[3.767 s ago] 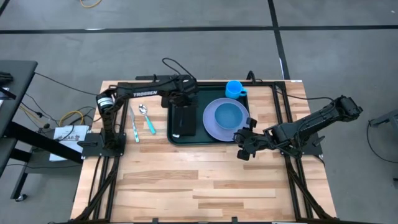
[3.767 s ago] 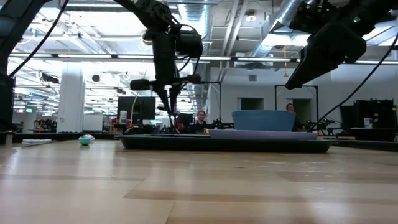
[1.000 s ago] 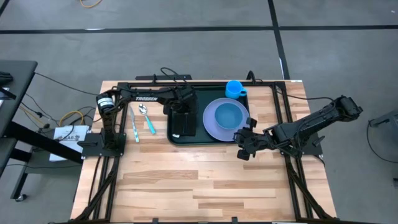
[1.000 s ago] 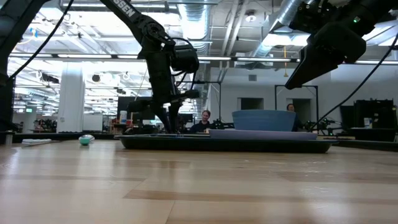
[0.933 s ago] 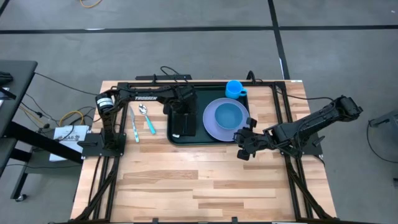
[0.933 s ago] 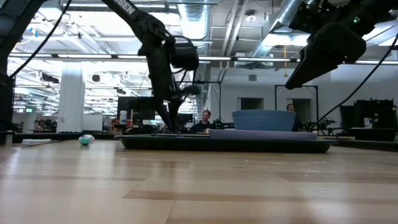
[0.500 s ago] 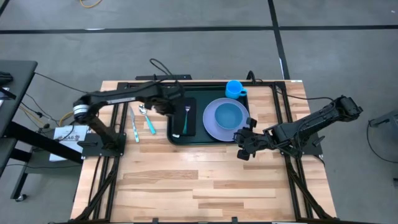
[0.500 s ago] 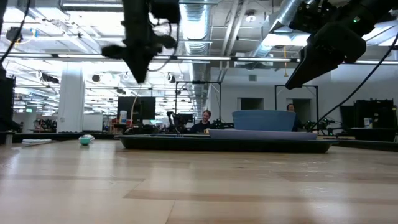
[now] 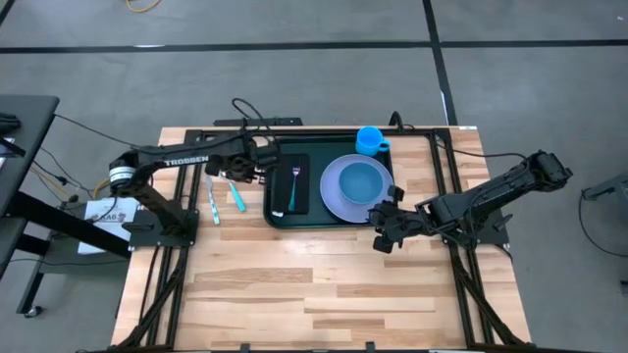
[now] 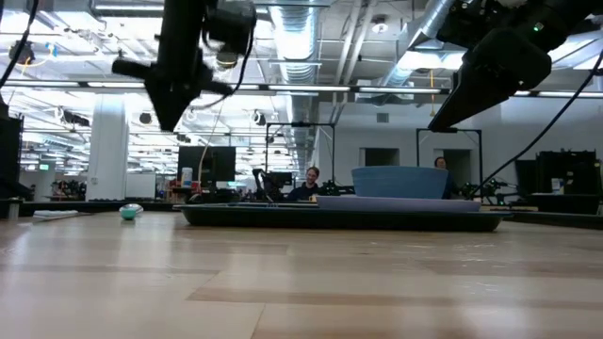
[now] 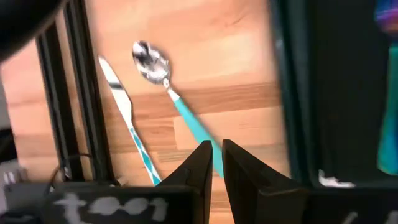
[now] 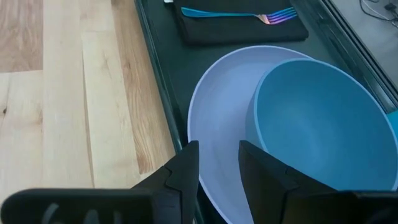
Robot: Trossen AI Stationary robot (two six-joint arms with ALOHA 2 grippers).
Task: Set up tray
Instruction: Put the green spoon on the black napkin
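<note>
The dark green tray lies at the table's far middle. In it a lilac plate bears a blue bowl. A blue cup stands in its far right corner. A teal-handled fork lies on a black napkin in its left part. A teal-handled spoon and a knife lie on the wood left of the tray. My left gripper hangs shut above the spoon's handle, holding nothing. My right gripper stands open above the plate's near rim.
Black frame rails run along the table's left, right and far sides. The near half of the wooden table is bare wood. In the low view, people show in the room far behind the tray.
My left gripper has risen from the napkin in the tray and swung toward the table's left edge, tipping less steeply downward, and now hangs over the spoon. The fork, earlier hidden beneath the gripper, now shows lying on the napkin. My right arm has kept still.
</note>
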